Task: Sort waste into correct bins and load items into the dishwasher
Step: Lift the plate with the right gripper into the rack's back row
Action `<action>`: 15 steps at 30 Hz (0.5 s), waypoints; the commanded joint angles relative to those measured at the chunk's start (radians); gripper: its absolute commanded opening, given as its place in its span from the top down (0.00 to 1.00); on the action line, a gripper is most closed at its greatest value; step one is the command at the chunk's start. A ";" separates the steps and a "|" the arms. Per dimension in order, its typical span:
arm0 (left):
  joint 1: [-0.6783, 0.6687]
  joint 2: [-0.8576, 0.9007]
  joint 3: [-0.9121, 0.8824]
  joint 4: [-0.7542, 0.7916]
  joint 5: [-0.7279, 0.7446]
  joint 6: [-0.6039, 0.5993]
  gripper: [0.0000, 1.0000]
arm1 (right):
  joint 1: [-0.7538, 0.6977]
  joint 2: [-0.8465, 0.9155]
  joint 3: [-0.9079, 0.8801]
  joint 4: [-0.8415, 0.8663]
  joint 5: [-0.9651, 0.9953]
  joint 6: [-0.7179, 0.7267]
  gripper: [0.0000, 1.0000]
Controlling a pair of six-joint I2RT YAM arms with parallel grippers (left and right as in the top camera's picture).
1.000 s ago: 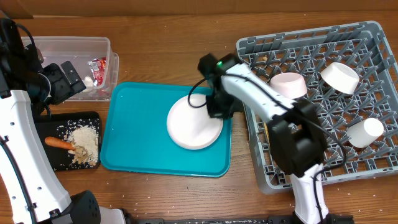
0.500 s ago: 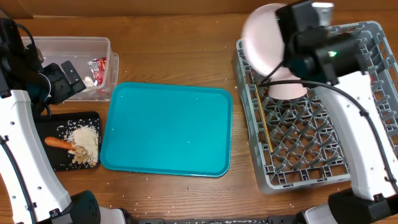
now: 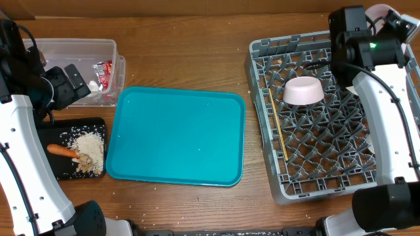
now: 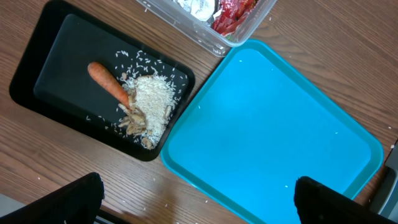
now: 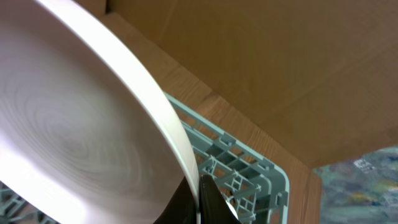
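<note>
White-pink round plate [image 5: 74,124] pinched by its rim in right claw [image 5: 196,202], tilted above grey lattice dish rack [image 3: 315,164] at two o'clock (probably for slotting upright between pegs); left claw [image 4: 196,205] gaping, empty, at ten o'clock.

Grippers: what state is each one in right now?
Left gripper: open, holding nothing.
Right gripper: shut on the plate, gripping its rim.
</note>
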 commanded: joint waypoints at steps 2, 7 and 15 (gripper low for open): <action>0.004 0.001 -0.002 0.000 -0.007 0.013 0.00 | 0.001 0.005 -0.099 0.051 0.034 0.045 0.96; 0.004 0.001 -0.002 0.000 -0.007 0.013 0.00 | 0.002 0.005 -0.214 0.104 -0.032 0.045 0.96; 0.004 0.001 -0.002 0.000 -0.006 0.012 0.00 | 0.013 0.004 -0.293 0.134 -0.182 0.045 0.96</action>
